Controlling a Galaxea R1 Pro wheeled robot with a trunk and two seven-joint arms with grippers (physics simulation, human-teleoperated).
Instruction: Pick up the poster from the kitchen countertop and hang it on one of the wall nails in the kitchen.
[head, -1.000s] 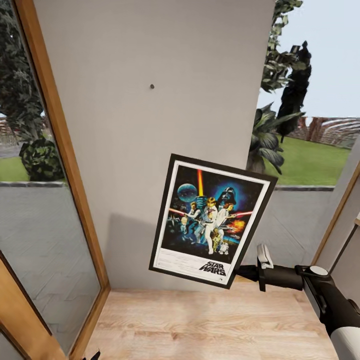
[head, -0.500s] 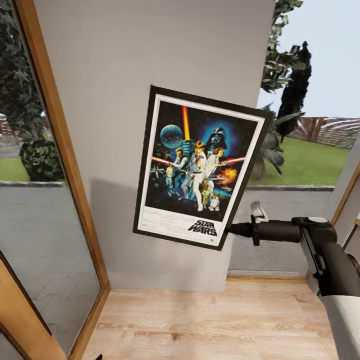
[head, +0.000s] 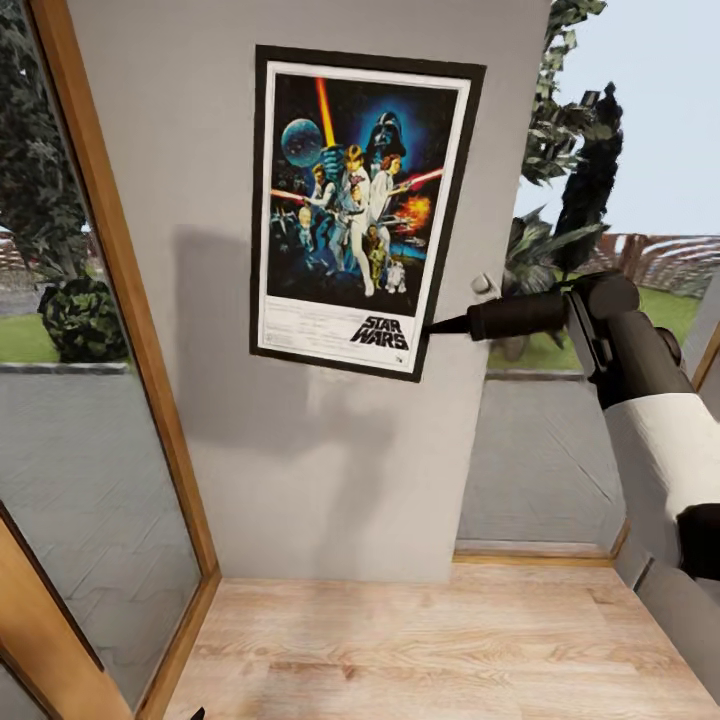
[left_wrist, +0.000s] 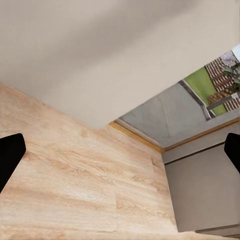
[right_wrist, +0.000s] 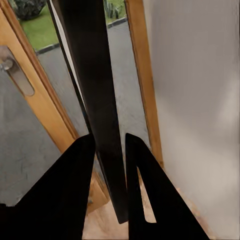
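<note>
poster (head: 358, 205): you've got it up against the grey wall panel (head: 300, 450), upper centre of your head view, top edge near 12 o'clock. Close to upright, slight tilt, lower right corner sits lowest. Can't tell whether it touches the wall; it throws a shadow on the panel to its left and below.
right gripper (head: 432, 327): clenched on the poster's lower right edge, roughly 3 o'clock from the head view's centre. In your right wrist view the two black fingers (right_wrist: 75, 190) sit either side of the frame edge (right_wrist: 95, 100), which you see edge-on as a dark strip between them.
right arm (head: 640, 400): comes in from 3–4 o'clock, black forearm roughly level, pointing left at the poster.
left gripper (left_wrist: 120, 155): released, nothing between the tips. Tips show at opposite sides of your left wrist view, well apart, looking at the wood floor (left_wrist: 75, 185) and the foot of the wall.
surroundings: wood-framed glazing (head: 130, 300) at 9 o'clock of the panel, trees (head: 570, 150) and lawn outside at 2–3 o'clock, light wood floor at 6 o'clock.
door handle (right_wrist: 15, 75): metal lever on a wood frame in your right wrist view, well apart from the poster edge.
</note>
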